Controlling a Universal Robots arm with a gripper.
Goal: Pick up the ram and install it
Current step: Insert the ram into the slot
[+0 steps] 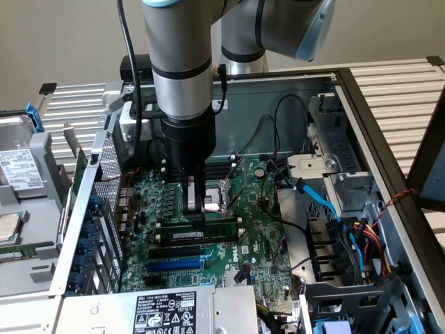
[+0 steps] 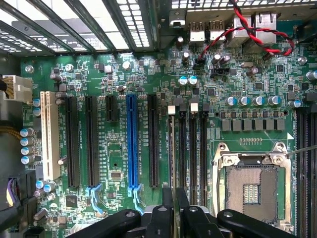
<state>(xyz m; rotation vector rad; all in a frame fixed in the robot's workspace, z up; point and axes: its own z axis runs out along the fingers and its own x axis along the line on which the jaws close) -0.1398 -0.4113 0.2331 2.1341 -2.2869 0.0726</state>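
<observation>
The ram (image 1: 217,230) is a thin dark-green stick with a white label, standing on edge along the memory slots (image 1: 188,248) of the motherboard (image 1: 257,236). My gripper (image 1: 197,211) comes straight down onto its upper edge, fingers closed around it. In the wrist view the ram (image 2: 172,148) shows edge-on as a thin line running out from between my gripper (image 2: 172,210). It lies over the slot nearest the blue expansion slot (image 2: 131,141). Whether the stick is fully seated in the slot I cannot tell.
The open CPU socket (image 2: 250,188) lies beside the memory slots. Black and blue cables (image 1: 316,209) and a drive cage crowd the exterior view's right. A labelled power supply (image 1: 163,311) sits in front, the case's card bracket wall (image 1: 90,209) at the left.
</observation>
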